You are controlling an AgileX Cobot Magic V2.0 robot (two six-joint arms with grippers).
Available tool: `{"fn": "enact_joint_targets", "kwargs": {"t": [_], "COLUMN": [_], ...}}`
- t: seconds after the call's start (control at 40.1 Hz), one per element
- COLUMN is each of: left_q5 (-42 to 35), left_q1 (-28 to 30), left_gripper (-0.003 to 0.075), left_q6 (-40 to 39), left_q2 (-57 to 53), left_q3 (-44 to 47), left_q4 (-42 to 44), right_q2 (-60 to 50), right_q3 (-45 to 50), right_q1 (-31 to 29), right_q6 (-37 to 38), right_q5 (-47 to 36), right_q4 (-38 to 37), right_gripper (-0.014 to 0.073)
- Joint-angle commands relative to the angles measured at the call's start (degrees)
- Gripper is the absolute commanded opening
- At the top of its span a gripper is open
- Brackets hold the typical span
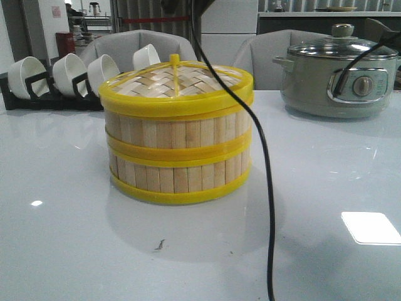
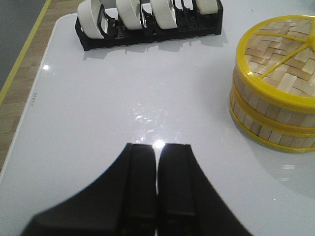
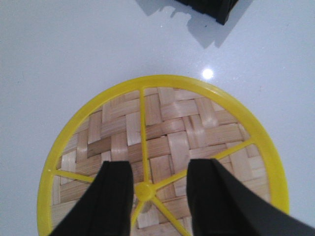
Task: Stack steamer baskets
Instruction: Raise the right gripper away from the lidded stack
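Stack looks complete: two baskets with lid seated on top, mid tabletop. Right gripper hangs over the lid, jaws part open either side of the yellow knob, holding nothing. Whether the pads touch the weave is unclear. Likely step is release and retreat: best to lift straight up, jaws kept open, so the knob isn't clipped and the lid stays square. Left gripper has jaws pressed together, empty, with the stack off to one side and well apart. Bowl rack lies far ahead of the left jaws. Pot sits clear. Black cable hangs in front of the stack, a possible snag.
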Motion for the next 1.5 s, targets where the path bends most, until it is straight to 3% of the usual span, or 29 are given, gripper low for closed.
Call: {"fn": "enact_joint_targets", "kwargs": {"t": [0.0, 0.224, 0.399, 0.848, 1.197, 1.321, 1.471], "left_q5": [-4.03, -4.03, -4.03, -4.03, -4.03, -4.03, -4.03], "left_q1": [-0.38, -0.38, -0.38, -0.38, -0.38, -0.38, -0.38], "left_gripper": [0.0092, 0.0092, 0.0092, 0.0092, 0.0092, 0.0092, 0.0092], "left_q6": [-0.63, -0.63, -0.63, -0.63, -0.63, -0.63, -0.63], "left_q2": [-0.06, -0.06, -0.06, -0.06, -0.06, -0.06, -0.06], "left_q3": [-1.51, -1.51, -1.51, -1.51, -1.51, -1.51, -1.51], "left_q4": [1.01, 1.01, 1.01, 1.01, 1.01, 1.01, 1.01], "right_q2": [-6.8, -16.13, -26.99, -61.39, -80.17, -84.3, -87.56], "right_q3": [-0.19, 9.05, 23.16, 71.24, 98.32, 105.17, 109.88], "right_q1": [-1.51, -6.43, -11.4, -26.48, -26.99, -26.99, -26.99], "right_q6": [-0.38, -0.38, -0.38, -0.38, -0.38, -0.38, -0.38], "right_q5": [-3.36, -5.21, -9.9, -38.67, -52.56, -57.94, -60.38], "right_q4": [-0.64, -0.71, -0.71, -0.71, -0.65, -0.65, -0.65], "right_gripper": [0.0382, 0.0382, 0.0382, 0.0382, 0.0376, 0.0295, 0.0034]}}
